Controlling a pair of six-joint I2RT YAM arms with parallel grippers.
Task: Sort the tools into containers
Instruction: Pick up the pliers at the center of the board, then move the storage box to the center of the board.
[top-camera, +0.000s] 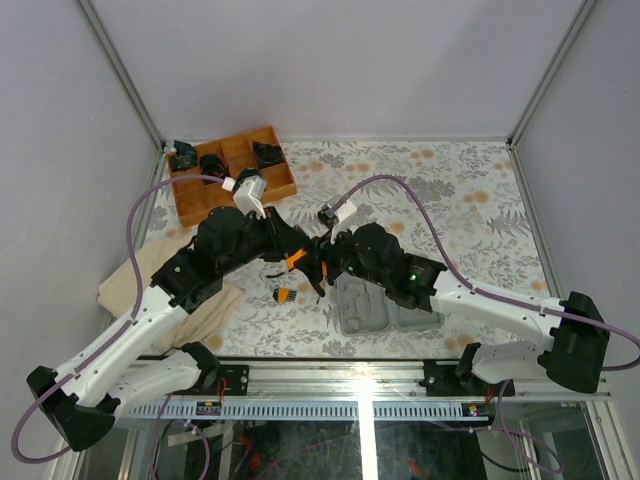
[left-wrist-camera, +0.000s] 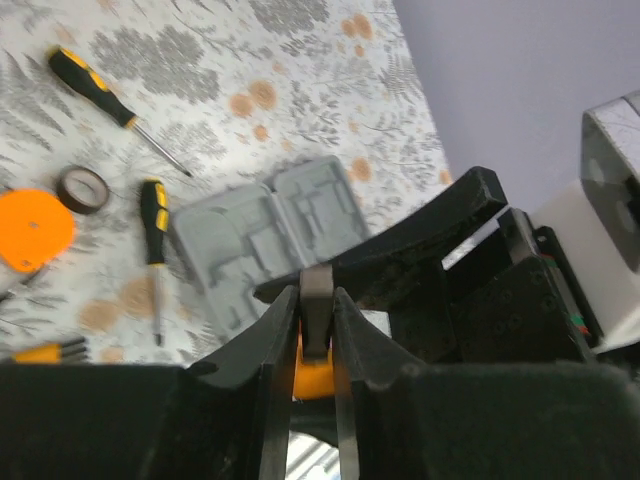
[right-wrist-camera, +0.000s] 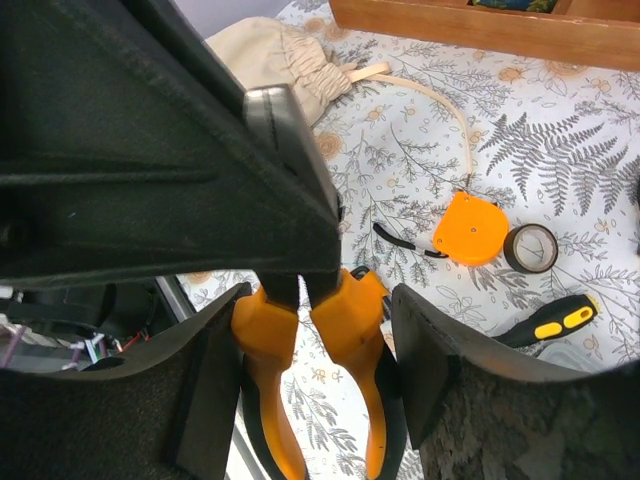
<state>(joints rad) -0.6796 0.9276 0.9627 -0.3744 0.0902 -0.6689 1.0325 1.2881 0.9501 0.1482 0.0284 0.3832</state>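
Observation:
The orange-handled pliers (top-camera: 296, 260) hang above the table between both arms. My left gripper (left-wrist-camera: 316, 295) is shut on the pliers' grey metal nose (left-wrist-camera: 317, 315). My right gripper (right-wrist-camera: 318, 300) is closed on the two spread orange handles (right-wrist-camera: 352, 325), a finger against each. The open grey case (left-wrist-camera: 265, 230) lies flat below, also in the top view (top-camera: 375, 310). On the cloth lie two black-and-yellow screwdrivers (left-wrist-camera: 100, 90) (left-wrist-camera: 153, 215), the orange tape measure (right-wrist-camera: 470, 228), the black ring (right-wrist-camera: 530, 247) and a stubby yellow-black bit (left-wrist-camera: 45, 350).
A brown wooden divided tray (top-camera: 230, 175) with black parts stands at the back left. A beige cloth bag (top-camera: 150, 275) lies at the left under my left arm. Grey walls close in the table on three sides.

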